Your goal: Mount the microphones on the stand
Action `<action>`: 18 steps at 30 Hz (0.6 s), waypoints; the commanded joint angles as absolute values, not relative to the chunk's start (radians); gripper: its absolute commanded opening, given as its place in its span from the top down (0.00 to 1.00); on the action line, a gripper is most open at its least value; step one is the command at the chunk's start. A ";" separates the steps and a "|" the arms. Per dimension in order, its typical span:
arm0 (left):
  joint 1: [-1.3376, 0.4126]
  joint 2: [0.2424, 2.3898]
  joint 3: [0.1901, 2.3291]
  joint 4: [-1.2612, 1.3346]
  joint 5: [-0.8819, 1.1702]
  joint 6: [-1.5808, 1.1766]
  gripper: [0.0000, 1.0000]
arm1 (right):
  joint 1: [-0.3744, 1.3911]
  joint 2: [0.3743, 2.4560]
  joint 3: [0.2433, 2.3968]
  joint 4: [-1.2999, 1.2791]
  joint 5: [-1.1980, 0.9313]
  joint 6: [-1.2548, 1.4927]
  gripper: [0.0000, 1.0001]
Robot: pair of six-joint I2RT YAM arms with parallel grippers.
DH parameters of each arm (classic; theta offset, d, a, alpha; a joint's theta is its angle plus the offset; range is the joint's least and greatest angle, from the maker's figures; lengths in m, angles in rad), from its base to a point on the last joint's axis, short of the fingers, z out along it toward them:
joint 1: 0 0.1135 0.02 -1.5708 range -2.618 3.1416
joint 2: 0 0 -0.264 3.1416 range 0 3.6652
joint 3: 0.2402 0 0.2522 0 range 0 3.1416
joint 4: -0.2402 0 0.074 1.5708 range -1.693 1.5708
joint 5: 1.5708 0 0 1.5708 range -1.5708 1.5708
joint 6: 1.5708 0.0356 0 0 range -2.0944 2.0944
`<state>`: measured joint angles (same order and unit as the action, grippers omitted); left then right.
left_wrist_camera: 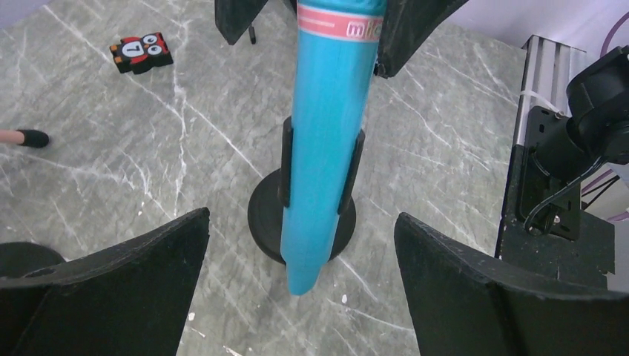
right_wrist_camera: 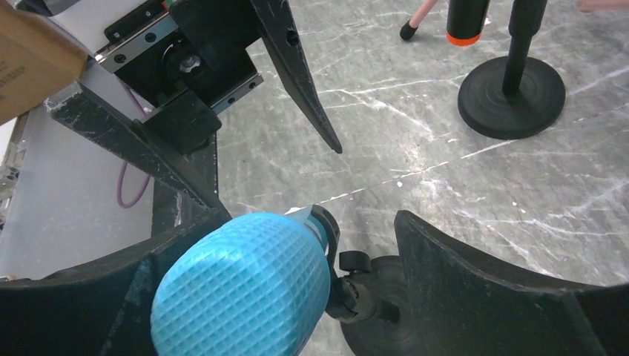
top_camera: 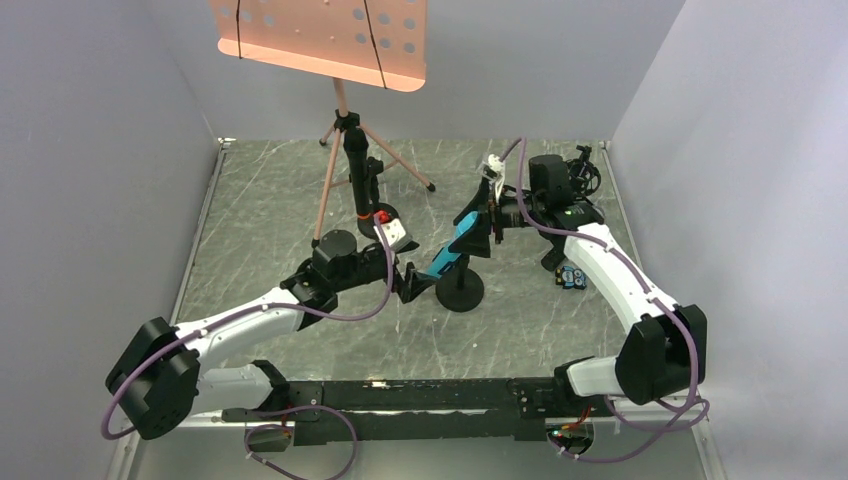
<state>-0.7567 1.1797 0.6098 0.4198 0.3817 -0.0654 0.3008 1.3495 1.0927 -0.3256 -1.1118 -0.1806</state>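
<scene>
The cyan-blue microphone [top_camera: 452, 250] sits tilted in the clip [left_wrist_camera: 285, 170] of a small stand with a round black base [top_camera: 460, 292]. My left gripper [top_camera: 417, 282] is open, its fingers spread wide on either side of the microphone's tail [left_wrist_camera: 305, 274] and not touching it. My right gripper [right_wrist_camera: 311, 219] is open around the cyan mesh head [right_wrist_camera: 241, 285], which lies against the left finger; the right finger stands apart. A black microphone with an orange ring [top_camera: 358, 180] stands upright in a second stand [right_wrist_camera: 512, 96]. The silver-headed microphone does not show clearly.
A pink music stand [top_camera: 320, 35] on a tripod stands at the back. Small toy blocks lie on the table: one at the right [top_camera: 572, 277], a red-white one [top_camera: 392, 228], an owl one [left_wrist_camera: 141, 52]. A black rail [top_camera: 420, 400] runs along the near edge.
</scene>
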 commanded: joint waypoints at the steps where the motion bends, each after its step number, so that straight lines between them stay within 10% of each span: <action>1: -0.758 1.204 0.680 0.406 0.429 -0.025 0.01 | 0.253 1.295 1.128 -0.331 -1.183 -0.191 0.10; 18: -0.767 1.331 0.826 0.284 0.499 0.154 0.01 | -0.026 1.023 0.974 -0.279 -1.370 -0.185 0.04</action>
